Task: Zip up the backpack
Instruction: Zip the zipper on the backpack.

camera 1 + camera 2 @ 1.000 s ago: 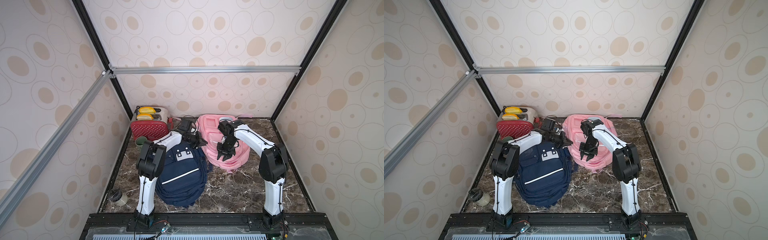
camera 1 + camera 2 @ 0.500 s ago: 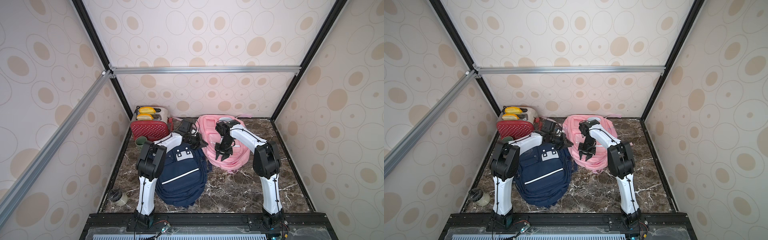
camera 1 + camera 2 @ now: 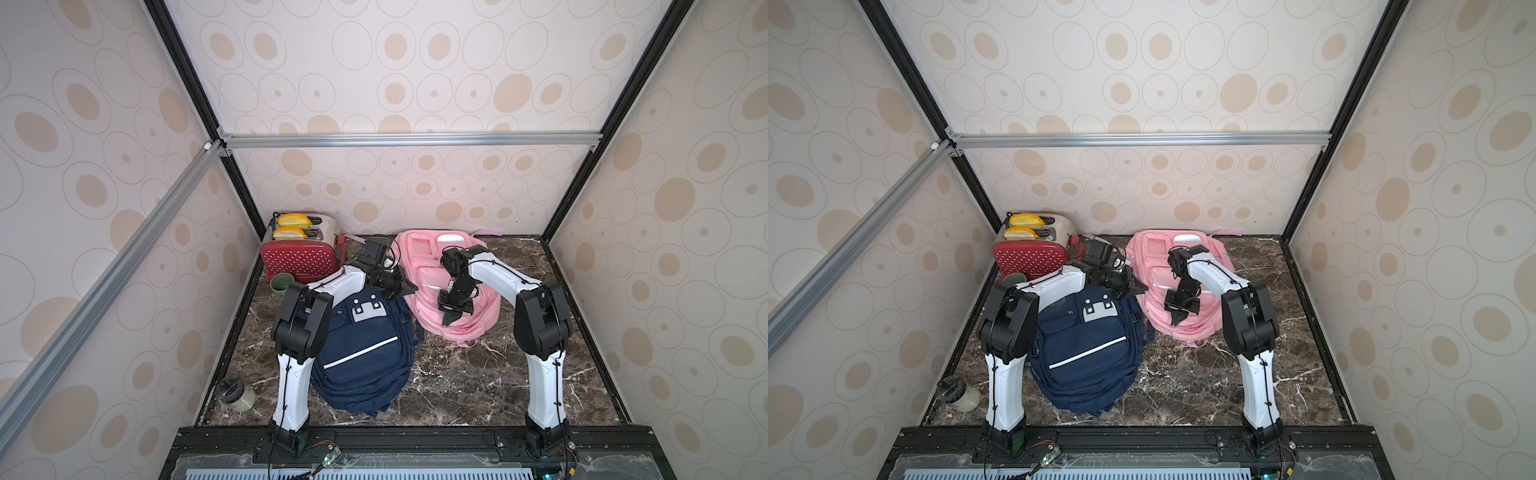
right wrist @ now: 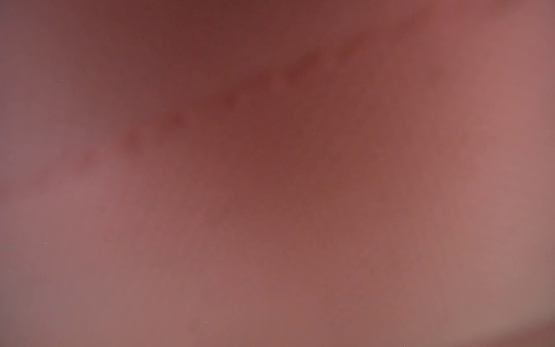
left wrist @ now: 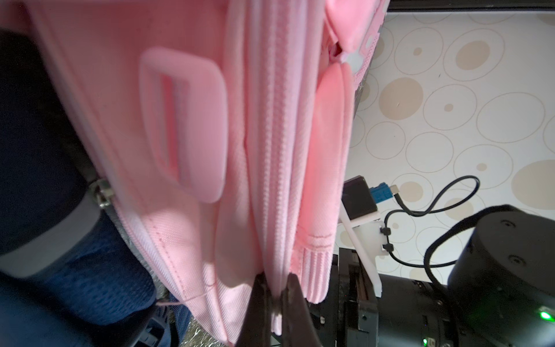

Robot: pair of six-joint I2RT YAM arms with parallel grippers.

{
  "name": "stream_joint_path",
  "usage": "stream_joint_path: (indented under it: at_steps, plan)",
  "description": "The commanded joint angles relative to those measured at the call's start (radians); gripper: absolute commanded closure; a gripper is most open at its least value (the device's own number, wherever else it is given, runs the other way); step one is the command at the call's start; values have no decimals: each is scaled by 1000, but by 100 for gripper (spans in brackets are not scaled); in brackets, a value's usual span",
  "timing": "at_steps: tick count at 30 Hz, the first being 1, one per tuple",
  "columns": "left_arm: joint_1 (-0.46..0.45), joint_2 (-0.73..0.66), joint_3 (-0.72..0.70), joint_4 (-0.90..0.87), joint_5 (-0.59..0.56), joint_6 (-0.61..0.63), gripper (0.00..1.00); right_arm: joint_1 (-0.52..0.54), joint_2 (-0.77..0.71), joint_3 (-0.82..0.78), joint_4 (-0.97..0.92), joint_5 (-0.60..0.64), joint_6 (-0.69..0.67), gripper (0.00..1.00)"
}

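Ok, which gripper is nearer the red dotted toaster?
Left gripper, pinching the pink fabric backpack's edge on the toaster's side; right gripper is farther, over that backpack's front.

marble tabletop [image 3: 457, 386], pink backpack [image 3: 486, 318], navy backpack [image 3: 361, 353], toaster [image 3: 299, 259], green cup [image 3: 281, 284], jar at edge [image 3: 237, 395]

Left arm [image 3: 336, 284] and right arm [image 3: 494, 274] arch forward with elbows raised. Left gripper [image 5: 274, 281] lies roughly level, turned toward the right arm, jaws pinched together. Right gripper [image 3: 450, 321] points steeply down, jaws closed.
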Motion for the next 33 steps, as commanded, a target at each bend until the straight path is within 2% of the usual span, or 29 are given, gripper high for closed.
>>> stream_joint_path:
  at_steps: [1, 5, 9, 17, 24, 27, 33]
  plan:
    - [2, -43, 13, 29, 52, -4, 100, -6, -29, -21, 17, 31, -90, 100]
    - [26, -43, -1, -3, 44, 28, 100, -7, -44, -31, -42, 86, -245, 100]
    - [65, -36, -9, -71, 34, 92, 100, -16, -91, -120, -84, 167, -400, 100]
    - [94, 13, 54, -196, 2, 183, 100, -89, -175, -265, -109, 285, -565, 100]
    - [103, 54, 150, -280, -50, 227, 100, -223, -262, -346, -87, 333, -678, 100]
    - [107, 87, 222, -338, -90, 258, 100, -241, -274, -358, -66, 327, -713, 100]
    - [109, 150, 356, -469, -182, 297, 100, -210, -339, -436, 24, 155, -656, 100]
